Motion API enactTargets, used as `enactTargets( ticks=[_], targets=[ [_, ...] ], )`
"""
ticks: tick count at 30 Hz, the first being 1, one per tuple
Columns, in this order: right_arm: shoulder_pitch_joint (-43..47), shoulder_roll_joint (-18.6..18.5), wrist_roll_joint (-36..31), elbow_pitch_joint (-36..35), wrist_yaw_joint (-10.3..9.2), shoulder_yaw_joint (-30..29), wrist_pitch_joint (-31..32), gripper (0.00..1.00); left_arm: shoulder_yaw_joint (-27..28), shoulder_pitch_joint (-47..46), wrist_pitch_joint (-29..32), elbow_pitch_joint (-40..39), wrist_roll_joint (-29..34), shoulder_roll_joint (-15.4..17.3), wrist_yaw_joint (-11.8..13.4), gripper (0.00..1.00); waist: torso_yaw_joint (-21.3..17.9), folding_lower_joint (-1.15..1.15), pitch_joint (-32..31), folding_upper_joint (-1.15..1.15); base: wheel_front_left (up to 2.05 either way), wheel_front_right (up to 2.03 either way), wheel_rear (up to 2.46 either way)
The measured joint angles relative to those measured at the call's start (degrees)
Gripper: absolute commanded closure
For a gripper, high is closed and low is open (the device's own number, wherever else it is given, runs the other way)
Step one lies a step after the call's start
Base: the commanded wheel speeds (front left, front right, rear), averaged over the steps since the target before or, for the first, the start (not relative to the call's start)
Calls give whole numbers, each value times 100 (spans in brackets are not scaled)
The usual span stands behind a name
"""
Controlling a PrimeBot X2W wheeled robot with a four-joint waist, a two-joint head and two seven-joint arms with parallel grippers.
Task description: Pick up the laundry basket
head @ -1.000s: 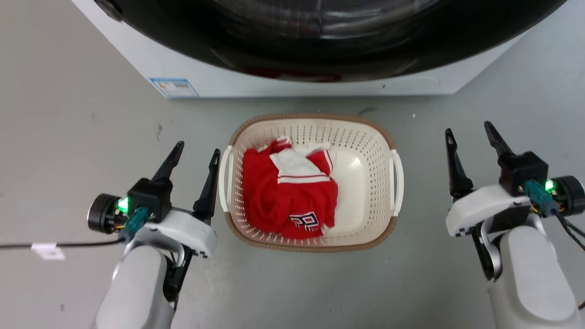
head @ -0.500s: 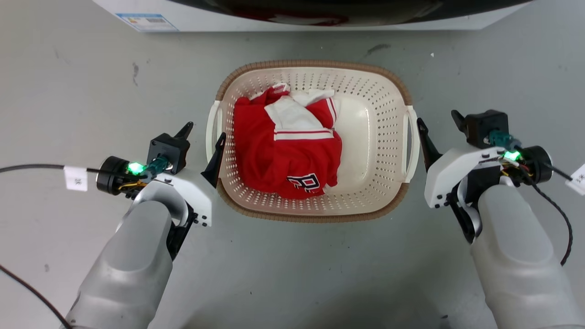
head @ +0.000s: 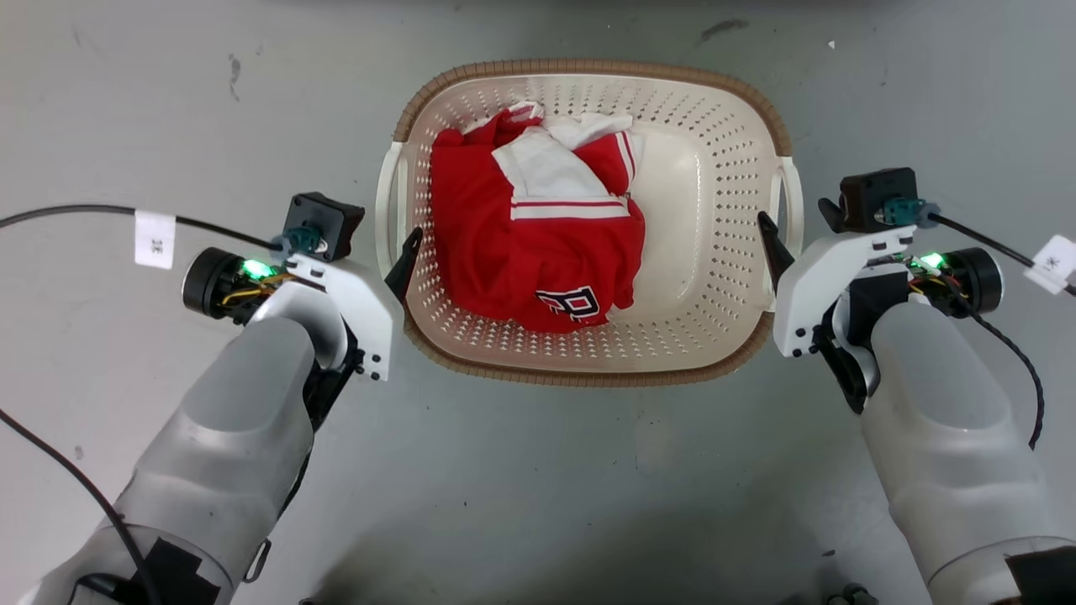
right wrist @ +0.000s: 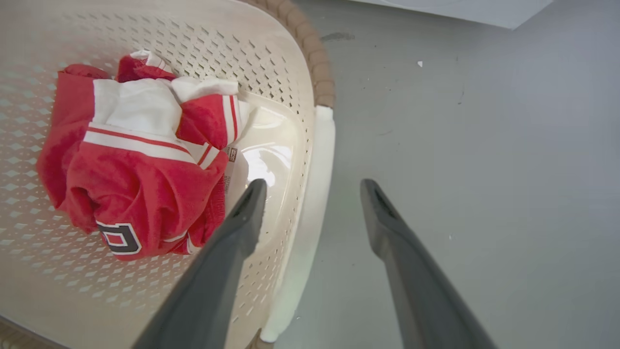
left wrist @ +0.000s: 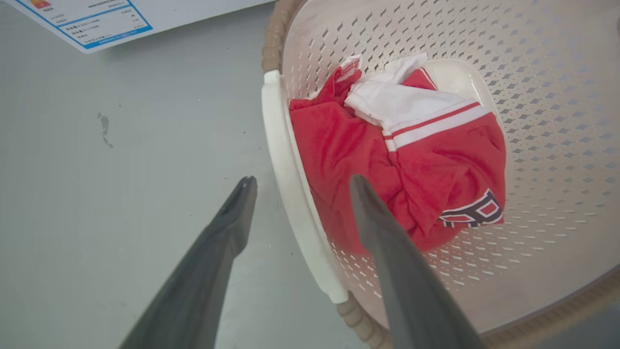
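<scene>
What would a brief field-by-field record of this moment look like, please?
basket: laundry basket on the grey floor, not yet lifted
contents: crumpled red and white garment, toward the basket's left side
left gripper: open, fingers astride the left handle, one inside the basket, one outside
right gripper: open, fingers astride the right handle, likewise
contact: cannot tell whether any finger touches a handle
likely next: close both grippers on the handles, then lift

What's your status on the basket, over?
Left tool open astride left handle. Right tool open astride right handle. Laundry basket on floor, red garment inside. No obstruction.
</scene>
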Motion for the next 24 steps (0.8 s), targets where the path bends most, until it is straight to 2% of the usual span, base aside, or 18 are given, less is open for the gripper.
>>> enactTargets(
  ticks=[15, 24],
  targets=[
    [-694, 2, 407, 915, 0, 455, 572, 0, -1305, -581, 723, -141, -1427, 366, 0, 0, 30, 0, 337, 0, 0, 0, 0],
    [-919, 1, 374, 1183, 0, 449, 557, 0, -1823, -895, 632, -122, -1892, 464, 0, 0, 34, 0, 434, 0, 0, 0, 0]
  ],
)
